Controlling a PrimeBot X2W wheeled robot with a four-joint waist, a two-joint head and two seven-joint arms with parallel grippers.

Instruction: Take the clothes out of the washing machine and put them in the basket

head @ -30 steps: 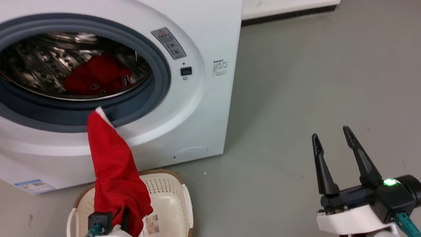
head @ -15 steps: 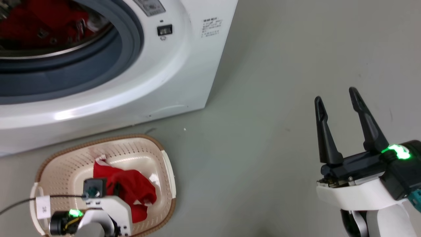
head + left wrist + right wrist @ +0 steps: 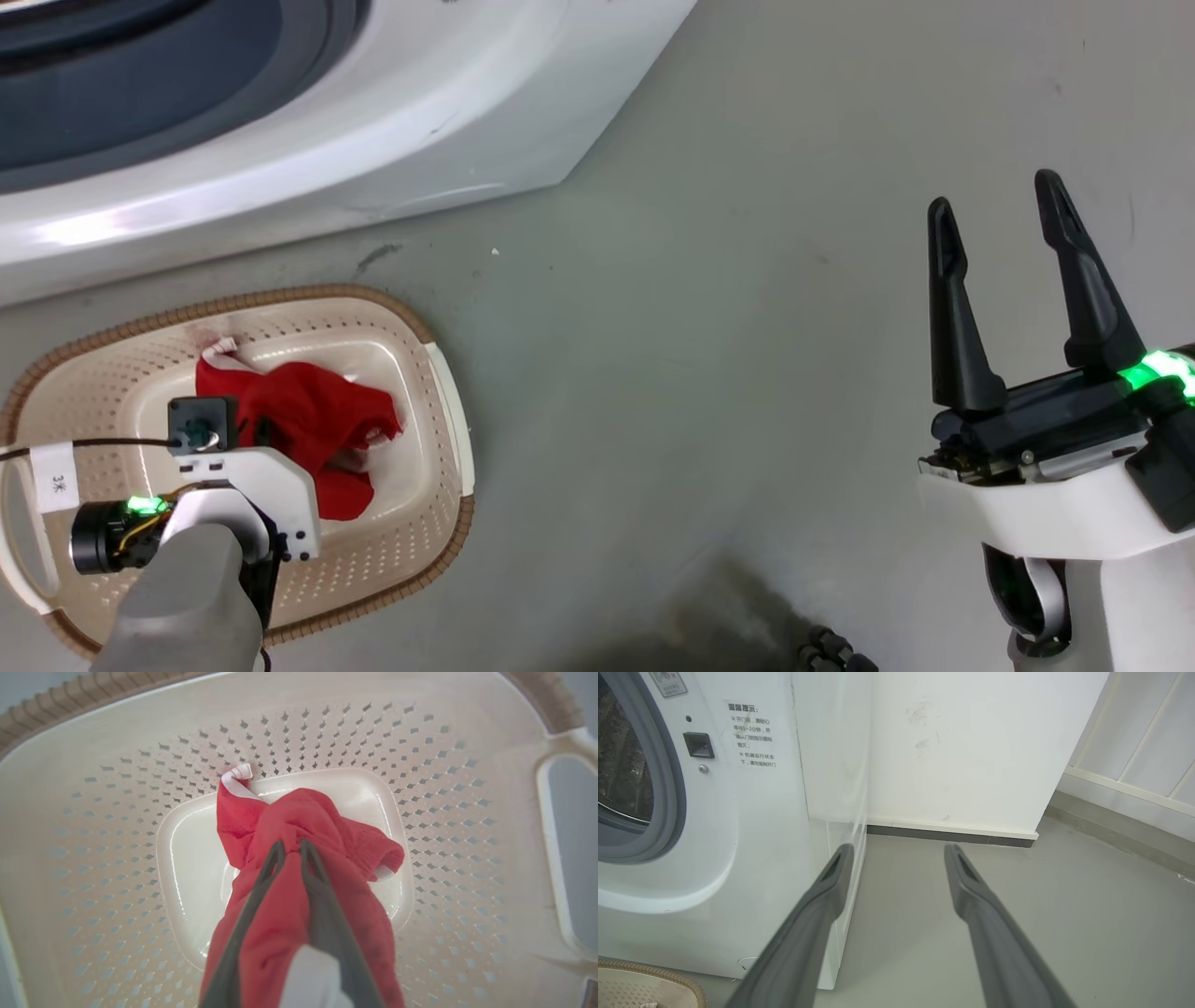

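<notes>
Left pincer [image 3: 291, 845] clenched on red garment [image 3: 299, 812], fingers pinching a fold near the top of the bunch. It points down into the basket [image 3: 411, 560]. Cloth heaped on the basket's smooth base; white-trimmed corner sticks out at 11 o'clock of the heap in the left wrist view.

Head view: basket on the grey floor [image 3: 700, 373] at 8 o'clock, washing machine [image 3: 373, 140] just beyond it at 11 o'clock, grey gasket showing at the top edge.

Right pincer [image 3: 992, 191] at 3 o'clock, released, fingers spread with nothing between them, well apart from basket, above bare floor.
</notes>
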